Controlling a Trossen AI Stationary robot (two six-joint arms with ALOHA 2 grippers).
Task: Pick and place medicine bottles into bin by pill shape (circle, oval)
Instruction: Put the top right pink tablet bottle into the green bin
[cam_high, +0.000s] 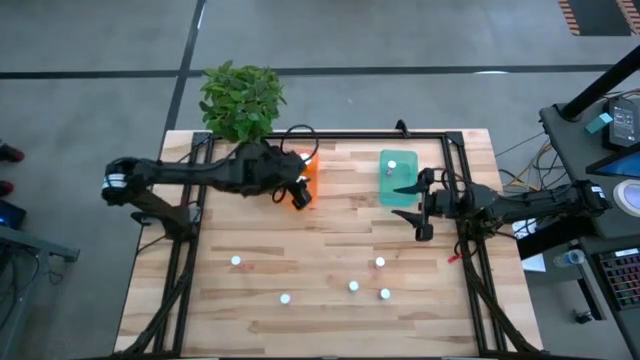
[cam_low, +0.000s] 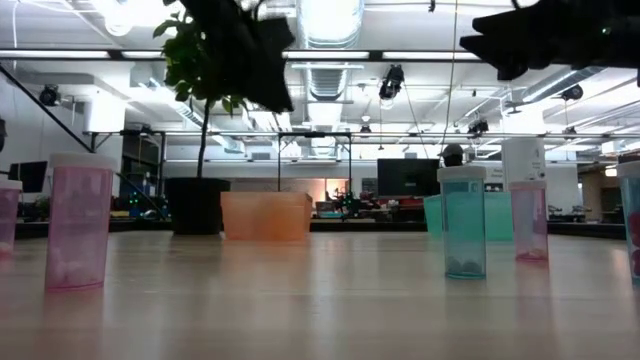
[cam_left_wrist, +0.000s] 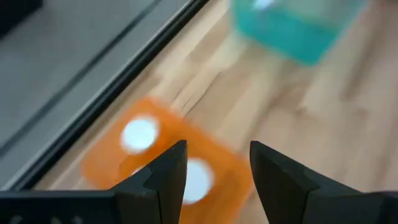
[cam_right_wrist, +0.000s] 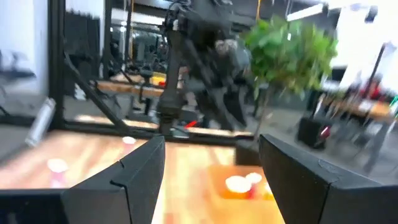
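- High view puts my left hand over the orange tub, fingers spread and holding nothing.
- Three white-capped bottles lie inside that orange tub.
- My right hand hangs released just beside the teal tub, which holds one bottle.
- Five more bottles stand loose on the surface, well apart from the orange tub.

The high view looks straight down on the whole bench. The low view sits at bench-top height, facing level across it into the room. The left wrist view hangs close above the orange tub, looking down. The right wrist view faces across the bench; it shares that tub.
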